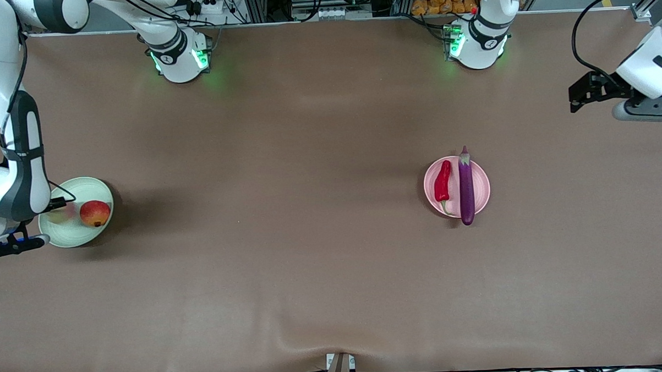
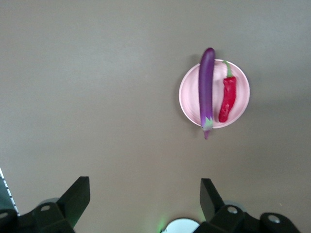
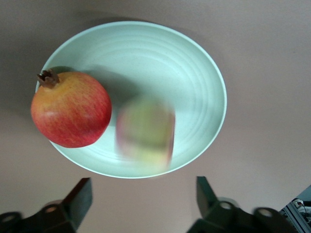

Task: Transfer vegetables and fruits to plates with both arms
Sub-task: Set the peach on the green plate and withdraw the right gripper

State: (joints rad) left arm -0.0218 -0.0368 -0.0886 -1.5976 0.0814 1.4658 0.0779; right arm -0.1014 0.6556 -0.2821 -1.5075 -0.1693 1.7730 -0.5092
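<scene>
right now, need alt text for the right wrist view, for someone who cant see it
A pale green plate on a brown table holds a red fruit at its rim and a blurred yellow-green fruit beside it. The right gripper is above the plate, fingers open and empty.

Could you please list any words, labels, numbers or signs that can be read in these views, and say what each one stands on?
None can be read. The pink plate, green plate, eggplant, chili pepper and both fruits bear no writing. A small round dark mark on each arm's base is too small to read.

Right gripper [image 3: 141, 204] hangs with fingers [image 3: 80, 196] spread; left gripper [image 2: 145, 201] waits raised, fingers [image 2: 77, 194] apart
</scene>
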